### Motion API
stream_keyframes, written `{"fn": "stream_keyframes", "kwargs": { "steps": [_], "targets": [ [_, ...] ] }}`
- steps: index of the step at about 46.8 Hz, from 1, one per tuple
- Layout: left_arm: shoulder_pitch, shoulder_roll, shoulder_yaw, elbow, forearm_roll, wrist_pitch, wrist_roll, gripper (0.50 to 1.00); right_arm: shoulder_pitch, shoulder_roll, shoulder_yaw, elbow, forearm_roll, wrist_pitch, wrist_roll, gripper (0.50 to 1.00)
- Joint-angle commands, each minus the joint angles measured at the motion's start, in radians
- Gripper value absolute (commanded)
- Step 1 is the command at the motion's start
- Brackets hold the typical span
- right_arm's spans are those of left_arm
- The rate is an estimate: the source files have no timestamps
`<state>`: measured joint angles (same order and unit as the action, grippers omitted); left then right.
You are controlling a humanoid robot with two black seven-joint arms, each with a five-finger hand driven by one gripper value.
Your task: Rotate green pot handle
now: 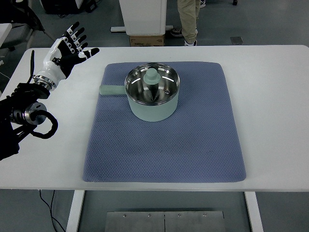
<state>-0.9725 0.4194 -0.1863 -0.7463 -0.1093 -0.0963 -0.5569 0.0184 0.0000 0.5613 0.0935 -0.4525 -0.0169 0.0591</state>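
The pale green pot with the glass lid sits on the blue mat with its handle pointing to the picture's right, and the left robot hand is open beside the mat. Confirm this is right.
Not quite. The head view shows the handle of the pale green pot with the glass lid pointing to the picture's left. The rest stands: the pot sits on the blue mat, and the left robot hand is open beside the mat.
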Motion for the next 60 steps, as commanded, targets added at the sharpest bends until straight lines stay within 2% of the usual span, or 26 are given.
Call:
{"fn": "stream_keyframes", "kwargs": {
  "steps": [1,30,60],
  "targets": [
    [0.008,-0.019,-0.013,0.015,0.0,0.0,0.0,1.0,0.0,0.0,0.0,0.0,0.0,0.0,-0.001,1.0],
    [0.058,-0.057,-0.036,0.045,0.0,0.001,-0.001,1.0,0.0,0.0,-0.001,0.0,0.0,0.0,-0.001,1.0],
    [0.064,-0.105,-0.044,0.071,0.003,0.015,-0.001,1.0,0.0,0.0,-0.001,0.0,-0.003,0.0,-0.001,1.0]
  ]
}}
